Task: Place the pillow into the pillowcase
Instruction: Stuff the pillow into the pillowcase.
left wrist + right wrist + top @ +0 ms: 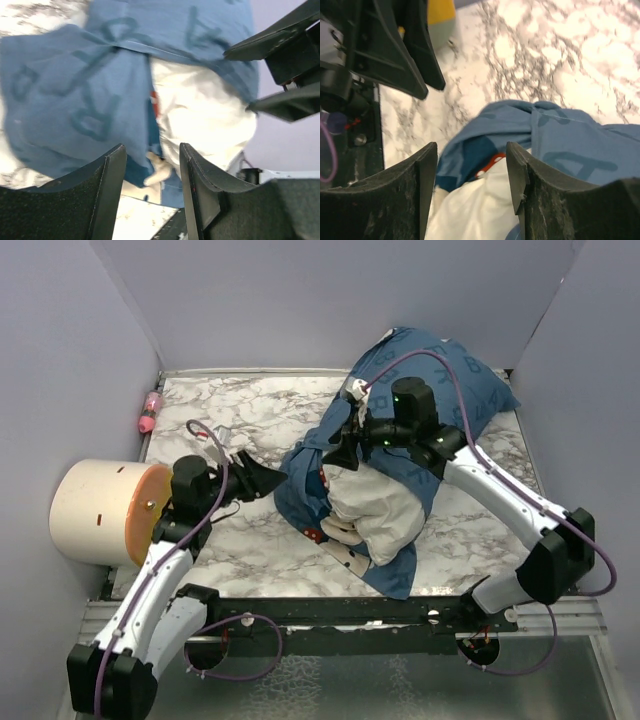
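You've got a white-and-grey marble tabletop (250, 540), boxed in by plain pale lilac walls (300, 300) on 3 sides, w/ a black rail (350, 612) along the 6 o'clock edge. The pillow (378, 515) lies just right of centre, its bare white end pointing to 6 o'clock. Its far part is under the pillowcase (460, 380), which bunches up toward 1 o'clock and wraps both sides of the pillow.

Your left gripper (270, 480) sits at approx 9 o'clock of the pile, jaws apart, nothing btwn them, aimed at the blue cloth. Your right gripper (340, 452) hangs over the top of the pile, jaws apart too, cloth and pillow in sight below the gap; can't tell if it touches.

A small pink object (150, 412) lies at the 10 o'clock edge. A tan drum (105, 512) w/ an orange face sits off the table at 8 o'clock.
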`<state>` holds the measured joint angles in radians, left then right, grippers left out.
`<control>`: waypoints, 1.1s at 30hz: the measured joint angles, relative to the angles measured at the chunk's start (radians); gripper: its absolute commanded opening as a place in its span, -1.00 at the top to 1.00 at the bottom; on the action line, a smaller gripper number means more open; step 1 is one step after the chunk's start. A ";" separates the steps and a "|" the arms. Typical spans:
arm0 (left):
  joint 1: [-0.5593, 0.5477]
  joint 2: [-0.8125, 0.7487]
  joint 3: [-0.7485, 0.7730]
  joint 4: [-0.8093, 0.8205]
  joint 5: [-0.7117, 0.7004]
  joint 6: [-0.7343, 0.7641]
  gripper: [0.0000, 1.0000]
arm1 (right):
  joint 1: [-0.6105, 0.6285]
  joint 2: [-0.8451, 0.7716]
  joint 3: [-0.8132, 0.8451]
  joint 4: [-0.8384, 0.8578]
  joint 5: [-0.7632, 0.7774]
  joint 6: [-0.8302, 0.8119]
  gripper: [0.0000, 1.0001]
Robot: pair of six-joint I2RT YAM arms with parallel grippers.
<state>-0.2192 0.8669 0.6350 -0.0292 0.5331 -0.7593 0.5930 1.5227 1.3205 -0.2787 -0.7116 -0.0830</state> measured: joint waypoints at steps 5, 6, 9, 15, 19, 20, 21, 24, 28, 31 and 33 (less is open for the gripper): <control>-0.023 -0.198 -0.152 0.061 0.023 -0.163 -0.08 | 0.007 -0.100 0.014 -0.026 0.000 -0.016 0.26; -0.033 -0.230 -0.170 0.062 0.023 -0.197 -0.09 | 0.007 -0.109 0.016 -0.037 -0.001 -0.023 0.23; -0.087 -0.296 -0.199 0.062 0.004 -0.261 -0.11 | 0.007 -0.147 0.015 -0.104 0.000 -0.040 -0.08; -0.309 -0.227 -0.208 0.093 -0.119 -0.315 -0.17 | 0.079 -0.258 -0.036 -0.274 0.095 -0.079 -0.57; -0.466 -0.072 -0.190 0.116 -0.228 -0.307 -0.16 | 0.216 -0.257 -0.068 -0.375 0.284 -0.095 -0.65; -0.492 -0.044 -0.194 0.129 -0.251 -0.308 -0.17 | 0.237 -0.246 -0.069 -0.393 0.337 -0.098 -0.66; -0.504 -0.032 -0.203 0.145 -0.269 -0.311 -0.17 | 0.251 -0.225 -0.072 -0.412 0.412 -0.098 -0.67; -0.511 -0.024 -0.270 0.243 -0.323 -0.334 -0.17 | 0.251 -0.159 -0.093 -0.425 0.620 -0.086 -0.66; -0.532 0.019 -0.324 0.317 -0.375 -0.361 -0.17 | 0.254 -0.082 -0.137 -0.399 0.804 -0.076 -0.02; -0.559 0.068 -0.322 0.371 -0.402 -0.365 -0.15 | 0.258 -0.044 -0.151 -0.356 0.878 -0.074 0.70; -0.568 0.108 -0.321 0.412 -0.417 -0.372 -0.16 | 0.257 -0.026 -0.151 -0.320 0.907 -0.071 0.88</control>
<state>-0.7872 0.9745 0.3138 0.3824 0.1165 -1.1309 0.8505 1.4963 1.1694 -0.5987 0.1951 -0.1535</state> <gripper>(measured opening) 0.579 0.211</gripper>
